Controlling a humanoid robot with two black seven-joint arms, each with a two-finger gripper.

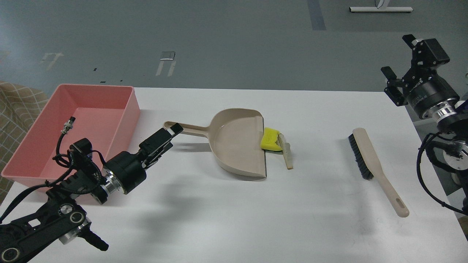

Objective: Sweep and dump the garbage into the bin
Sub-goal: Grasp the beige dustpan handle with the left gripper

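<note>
The garbage lies at the beige dustpan's (237,142) open right lip: a yellow sponge chunk (270,139) and a pale wedge strip (287,153) beside it. The dustpan lies flat mid-table with its handle (190,128) pointing left. My left gripper (170,137) is well above the table, just short of the handle's left end, its fingers apart, holding nothing. The salmon-pink bin (33,166) stands at the far left. My right gripper (399,56) is open and empty, raised above the table's right rear corner.
A beige brush with black bristles (369,157) lies on the table at the right, handle toward the front. My left arm's elbow and cables (73,171) sit in front of the bin's near wall. Checked fabric (16,102) lies left of the bin.
</note>
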